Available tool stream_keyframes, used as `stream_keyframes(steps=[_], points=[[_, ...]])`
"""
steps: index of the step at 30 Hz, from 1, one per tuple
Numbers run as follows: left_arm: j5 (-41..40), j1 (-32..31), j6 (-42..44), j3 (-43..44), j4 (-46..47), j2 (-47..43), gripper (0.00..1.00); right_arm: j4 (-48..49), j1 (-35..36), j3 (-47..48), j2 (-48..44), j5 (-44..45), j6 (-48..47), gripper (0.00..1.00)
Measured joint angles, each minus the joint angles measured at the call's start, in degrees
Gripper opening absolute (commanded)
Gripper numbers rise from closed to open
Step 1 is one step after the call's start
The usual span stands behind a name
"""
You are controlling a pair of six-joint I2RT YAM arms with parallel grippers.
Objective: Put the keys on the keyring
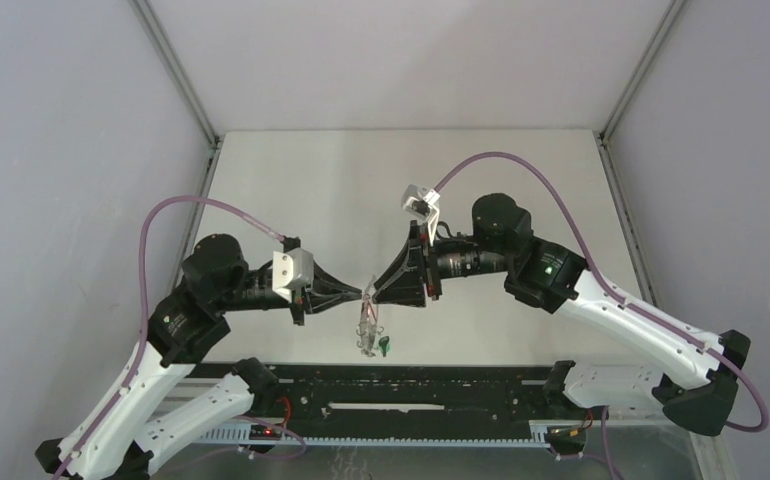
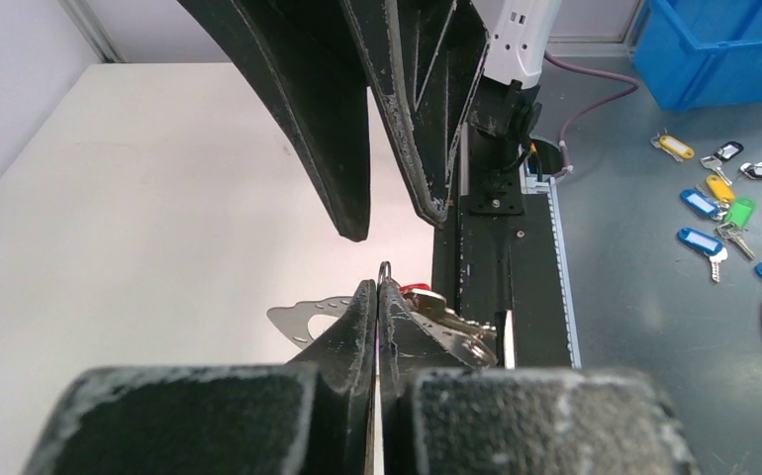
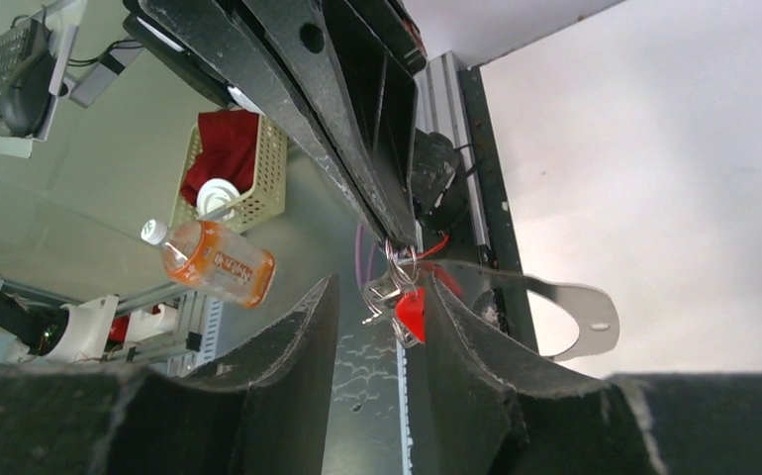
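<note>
Left claw (image 1: pixel 365 297): clenched hard on the keyring (image 1: pixel 366 325), just beyond the black rail (image 1: pixel 411 385) and a little left of its middle. A small wire loop pokes out past my closed tips.
Keyring: hangs limp from that grip, trailing back toward the rail. A flat silver tag (image 2: pixel 303 319) dangles with it on the side away from the rail.
Red key (image 3: pixel 410 312): sits in the bunch right under the grip. I cannot tell whether it is threaded on.
Green key (image 1: pixel 385 347): lowest in the bunch and nearest the rail. I cannot tell whether it hangs free or rests on the worktop (image 1: pixel 361 190).
Right claw (image 1: pixel 376 291): released, jaws apart on either side of the red key, tip to tip with my left claw beyond the rail.
Step in hand: I judge this to be a handover of the bunch from left claw to right, with the left claw steadying the ring and the right claw lining up for a pinch.
Next move: it calls for closing gently on the bunch with the right claw, then opening the left grip.
</note>
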Motion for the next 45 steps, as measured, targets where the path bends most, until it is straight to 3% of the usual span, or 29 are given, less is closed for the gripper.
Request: stream_keyframes(steps=[4, 17, 20, 22, 23, 27, 34, 37, 39, 45], points=[[0.15, 0.00, 0.00, 0.00, 0.02, 0.02, 0.00, 1.97, 0.04, 0.00, 0.61, -1.03, -0.02, 0.32], [0.26, 0.00, -0.87, 0.00, 0.79, 0.02, 0.00, 3.85, 1.27, -0.02, 2.54, -2.23, -0.04, 0.25], [0.33, 0.00, -1.33, 0.00, 0.94, 0.00, 0.00, 3.87, 1.57, 0.00, 2.54, -1.60, -0.24, 0.32], [0.33, 0.02, -1.51, 0.00, 1.05, 0.00, 0.00, 3.78, 2.23, 0.00, 2.60, -0.72, -0.63, 0.32], [0.33, 0.00, -1.53, 0.00, 1.05, 0.00, 0.00, 3.61, 2.69, 0.00, 2.69, -0.15, -0.90, 0.29], [0.52, 0.00, -1.60, 0.00, 0.59, -0.17, 0.00, 2.99, 3.58, 0.00, 2.71, 1.77, -2.12, 0.00], [0.15, 0.02, -1.46, 0.00, 0.11, -0.39, 0.00, 2.19, 3.98, 0.17, 2.67, 2.97, -3.54, 0.00], [0.87, 0.02, 0.28, 0.00, -0.42, -0.11, 0.17, -1.88, 4.61, 2.47, 3.08, 4.37, -5.55, 0.00], [1.68, 0.02, 2.05, 0.00, -1.27, 0.24, 0.23, -6.91, 5.55, 5.70, 4.44, 5.40, -7.69, 0.00], [4.42, 0.13, 8.81, 1.51, -9.35, 3.58, 0.15, -23.85, 9.16, 16.48, 11.34, 9.99, -14.49, 0.00]])
